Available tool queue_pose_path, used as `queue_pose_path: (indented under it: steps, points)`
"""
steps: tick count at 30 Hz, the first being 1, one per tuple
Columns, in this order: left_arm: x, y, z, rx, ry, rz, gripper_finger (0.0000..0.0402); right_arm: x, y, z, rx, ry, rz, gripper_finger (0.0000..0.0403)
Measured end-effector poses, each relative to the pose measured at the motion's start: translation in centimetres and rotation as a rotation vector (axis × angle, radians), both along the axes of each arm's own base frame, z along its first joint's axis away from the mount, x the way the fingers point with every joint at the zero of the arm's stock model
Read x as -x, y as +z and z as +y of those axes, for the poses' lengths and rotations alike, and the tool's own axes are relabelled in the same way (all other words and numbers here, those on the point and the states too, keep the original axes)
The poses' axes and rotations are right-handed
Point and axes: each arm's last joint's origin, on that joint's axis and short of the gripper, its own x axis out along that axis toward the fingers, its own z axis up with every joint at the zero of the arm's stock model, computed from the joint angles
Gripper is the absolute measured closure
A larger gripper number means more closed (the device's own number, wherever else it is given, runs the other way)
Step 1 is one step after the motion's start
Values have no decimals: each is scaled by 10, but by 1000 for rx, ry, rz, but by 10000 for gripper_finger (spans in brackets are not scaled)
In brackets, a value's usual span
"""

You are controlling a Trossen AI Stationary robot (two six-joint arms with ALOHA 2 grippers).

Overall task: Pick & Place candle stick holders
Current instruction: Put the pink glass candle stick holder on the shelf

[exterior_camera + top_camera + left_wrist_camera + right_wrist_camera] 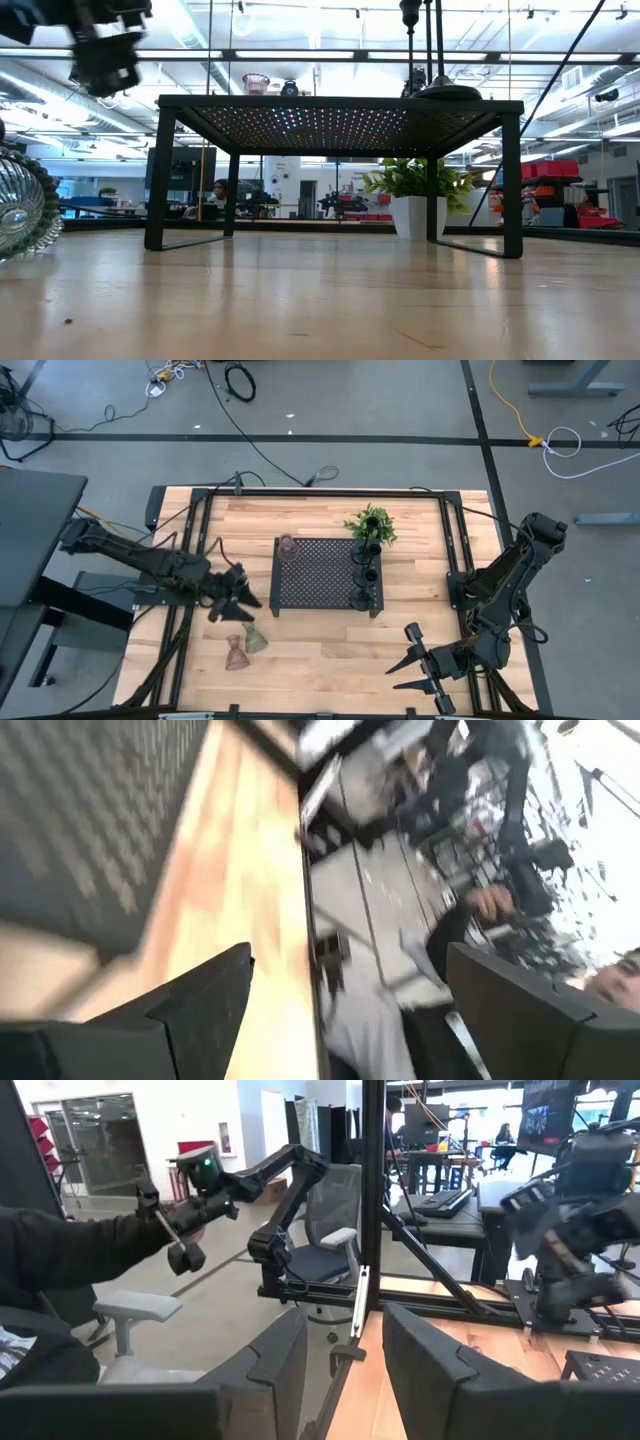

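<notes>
A pinkish glass holder (pixel 288 547) stands on the far left corner of the black perforated tray (pixel 320 585). Three black holders (pixel 366 573) stand in a row along the tray's right edge. A brownish-pink glass holder (pixel 236 652) and a greenish one (pixel 256 638) lie on the table left of the tray's near corner. One ribbed glass holder shows at the edge of the low view (pixel 20 205). My left gripper (pixel 248 590) is open and empty just left of the tray, above the table. My right gripper (pixel 402 655) is open and empty near the table's near right corner.
A green leafy plant (pixel 370 525) stands at the tray's far right corner. Black frame rails (pixel 452 550) run along the table's sides. A person sits beyond the table in the wrist views (pixel 60 1250). Bare wood lies between the tray and the near edge.
</notes>
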Motion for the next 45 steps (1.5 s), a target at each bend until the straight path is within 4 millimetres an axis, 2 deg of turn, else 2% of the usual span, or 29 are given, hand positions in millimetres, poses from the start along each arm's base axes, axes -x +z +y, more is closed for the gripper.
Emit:
queue_pose_path:
  steps: [5, 11, 18, 27, 30, 35, 38, 45]
  points:
    - [8, -5, -16, 25, -67, 79, 67, 0, 0, 0, 0, 0, 0, 273]
    - [16, -13, -27, -5, -47, 155, 67, 0, 0, 0, 0, 0, 0, 273]
    - [26, -38, -31, 8, 14, 470, 67, 0, 0, 0, 0, -2, 0, 273]
    - [31, -44, -41, 386, -98, 881, 67, -5, 0, -7, 10, -125, -3, 273]
    - [30, -44, -40, 482, -18, 942, 67, -7, 0, -8, 39, -153, -12, 273]
    - [28, -47, -35, 596, 235, 960, 67, -7, 2, -8, 86, -164, -40, 273]
    - [30, -50, -33, 686, 342, 1038, 67, -7, 4, -9, 109, -166, -58, 273]
    - [25, -68, -41, 739, 499, 1207, 67, -6, 1, -9, 130, -164, -46, 273]
